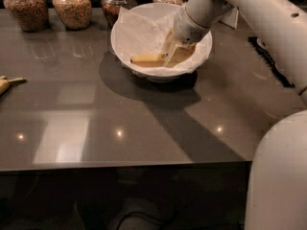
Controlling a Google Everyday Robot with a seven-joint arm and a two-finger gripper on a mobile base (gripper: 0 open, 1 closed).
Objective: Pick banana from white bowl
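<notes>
White crumpled paper (139, 30) lines the white bowl (114, 41) and hides its inner floor. Only the left part of the banana (146, 59) shows: pale yellow, lying low at the bowl's front with its blunt end pointing left. Its right end is covered by the gripper (175, 55), and no sticker or stem is visible. The gripper is down inside the bowl, right of centre, directly over that covered end. It is closed; can't tell whether it has hold of the banana; contact point is hidden. Arm (249, 8) comes in from the top right. Robot body (280, 176) is cut off at the lower right corner. 4 jars (72, 6) stand at the table's (96, 119) back edge, tops cropped. 1 second banana (5, 84) sits at the left edge, mostly out of frame, well apart from the bowl.
</notes>
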